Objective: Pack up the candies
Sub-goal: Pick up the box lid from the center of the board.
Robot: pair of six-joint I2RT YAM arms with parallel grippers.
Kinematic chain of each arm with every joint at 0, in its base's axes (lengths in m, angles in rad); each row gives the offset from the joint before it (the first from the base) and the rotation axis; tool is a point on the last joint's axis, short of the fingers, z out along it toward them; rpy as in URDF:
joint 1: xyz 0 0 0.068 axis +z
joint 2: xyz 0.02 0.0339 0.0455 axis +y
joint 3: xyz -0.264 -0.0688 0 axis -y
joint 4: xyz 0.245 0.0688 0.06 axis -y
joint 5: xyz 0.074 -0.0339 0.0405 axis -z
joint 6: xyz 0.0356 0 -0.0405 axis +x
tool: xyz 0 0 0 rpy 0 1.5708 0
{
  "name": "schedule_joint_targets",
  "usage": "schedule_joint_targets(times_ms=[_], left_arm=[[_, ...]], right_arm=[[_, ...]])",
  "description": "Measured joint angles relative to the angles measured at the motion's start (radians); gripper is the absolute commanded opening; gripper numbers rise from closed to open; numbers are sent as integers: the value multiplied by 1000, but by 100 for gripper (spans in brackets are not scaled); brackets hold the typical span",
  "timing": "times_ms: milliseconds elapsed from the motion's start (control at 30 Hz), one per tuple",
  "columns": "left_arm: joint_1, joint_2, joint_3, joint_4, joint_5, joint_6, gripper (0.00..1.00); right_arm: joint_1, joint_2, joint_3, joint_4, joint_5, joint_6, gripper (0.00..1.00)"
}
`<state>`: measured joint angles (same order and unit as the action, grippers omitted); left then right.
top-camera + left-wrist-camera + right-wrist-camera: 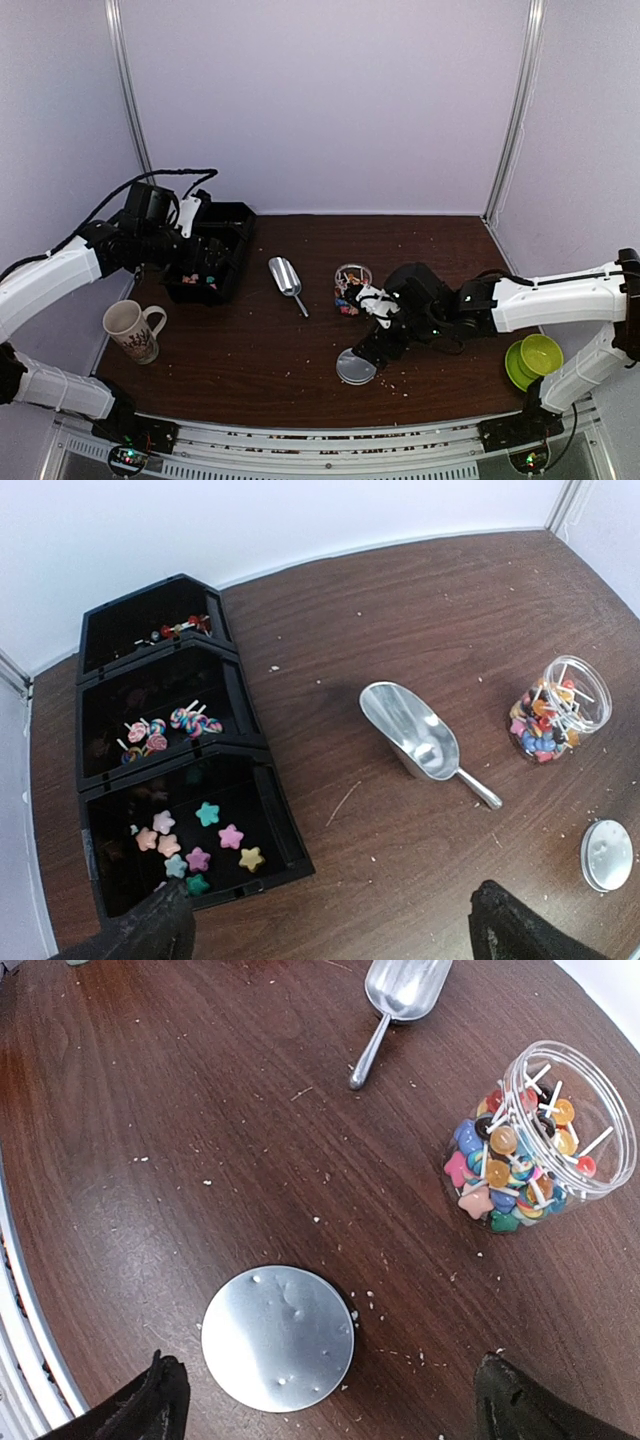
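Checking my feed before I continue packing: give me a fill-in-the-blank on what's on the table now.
The jar is open; its lid lies on the ____.
The scoop lies between the black tray and the ____.
The tray has ____ compartments.
The left pincer and right pincer are both ____.
Missing words: table; jar; three; open.
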<state>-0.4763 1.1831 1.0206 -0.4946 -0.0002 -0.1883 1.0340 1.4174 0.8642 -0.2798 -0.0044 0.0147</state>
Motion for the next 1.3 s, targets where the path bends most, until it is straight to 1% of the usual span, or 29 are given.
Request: schedule_joint_targets(times_ms=[300,533,700,1033,1300], left_arm=[[50,-27,0,2,7,11,98],[55,-27,0,2,25,23,98],[55,-15,0,2,45,23,98],[55,-36,-2,9,56,23,98],[55,-64,-2,11,56,10,98]], right_arm=[[8,-19,2,-12,11,45,100],[8,-73,-2,-16,36,63,100],[8,-107,-42,-6,50,74,100],[8,-102,-78,-25,53,88,100],[8,-18,-17,-90,53,67,99]])
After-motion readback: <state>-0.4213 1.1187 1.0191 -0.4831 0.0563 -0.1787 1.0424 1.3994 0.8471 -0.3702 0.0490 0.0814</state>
